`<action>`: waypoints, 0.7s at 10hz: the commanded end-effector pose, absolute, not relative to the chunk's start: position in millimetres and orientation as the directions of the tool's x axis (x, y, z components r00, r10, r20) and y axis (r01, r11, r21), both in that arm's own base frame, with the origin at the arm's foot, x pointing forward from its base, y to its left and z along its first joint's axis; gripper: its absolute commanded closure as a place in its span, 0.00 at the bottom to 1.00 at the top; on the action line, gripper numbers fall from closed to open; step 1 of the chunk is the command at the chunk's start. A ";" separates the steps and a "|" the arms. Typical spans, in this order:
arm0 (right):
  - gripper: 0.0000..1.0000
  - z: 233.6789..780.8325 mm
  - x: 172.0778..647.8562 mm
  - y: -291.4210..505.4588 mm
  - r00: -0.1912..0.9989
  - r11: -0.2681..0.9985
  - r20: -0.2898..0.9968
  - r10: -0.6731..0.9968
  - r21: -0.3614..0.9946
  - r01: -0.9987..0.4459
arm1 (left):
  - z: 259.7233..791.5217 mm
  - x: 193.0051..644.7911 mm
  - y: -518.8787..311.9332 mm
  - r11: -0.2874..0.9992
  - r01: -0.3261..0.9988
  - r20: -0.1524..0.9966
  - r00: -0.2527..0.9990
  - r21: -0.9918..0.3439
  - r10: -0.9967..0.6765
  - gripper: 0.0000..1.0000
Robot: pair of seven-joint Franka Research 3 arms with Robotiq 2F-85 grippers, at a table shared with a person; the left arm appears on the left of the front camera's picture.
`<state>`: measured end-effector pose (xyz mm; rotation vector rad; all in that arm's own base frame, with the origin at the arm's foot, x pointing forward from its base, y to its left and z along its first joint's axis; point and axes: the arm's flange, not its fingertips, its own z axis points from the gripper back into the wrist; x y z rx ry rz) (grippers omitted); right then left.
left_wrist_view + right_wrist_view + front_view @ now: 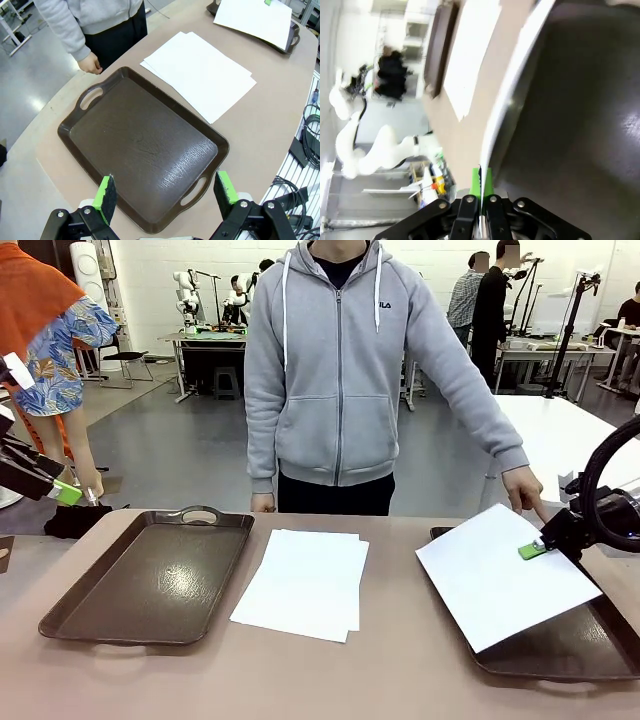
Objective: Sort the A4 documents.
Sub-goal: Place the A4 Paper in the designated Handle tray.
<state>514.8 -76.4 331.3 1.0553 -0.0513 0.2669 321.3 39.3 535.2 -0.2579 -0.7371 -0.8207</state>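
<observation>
**A:** so where's each cam sitting?

**B:** front one's fixed on the robot's side, looking across the beige table (400, 680) at the person in a grey hoodie (340, 370). Left wrist cam hangs high, looking down past the left gripper (167, 192) onto the dark brown plastic tray (140, 145).

**A:** and the right wrist?

**B:** rolled sideways, right up against the single white paper sheet (509, 102) pinched in the right gripper (481, 179). All three catch the stack of white sheets (305, 580) mid-table.

Bright, even indoor light, glare on the left tray (170, 170), right wrist view badly blurred
</observation>
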 end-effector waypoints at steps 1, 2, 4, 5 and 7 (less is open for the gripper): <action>0.99 328.3 508.3 -71.6 0.977 0.577 0.199 0.075 0.791 -0.205 | 533.9 321.6 40.3 0.666 0.744 0.689 0.453 0.058 -0.566 0.00; 0.99 327.5 509.9 -71.9 0.976 0.600 0.211 0.055 0.774 -0.201 | 533.9 321.6 40.3 0.666 0.744 0.689 0.453 0.058 -0.566 0.00; 0.99 327.1 515.3 -73.5 0.978 0.649 0.198 0.068 0.736 -0.194 | 533.9 321.6 40.3 0.666 0.744 0.689 0.453 0.058 -0.566 0.00; 0.99 328.1 518.7 -74.1 0.979 0.661 0.191 0.067 0.726 -0.187 | 533.9 321.6 40.3 0.666 0.744 0.689 0.453 0.058 -0.566 0.00; 0.99 327.0 522.8 -81.0 0.985 0.678 0.165 0.053 0.718 -0.156 | 533.9 321.6 40.3 0.666 0.744 0.689 0.453 0.058 -0.566 0.00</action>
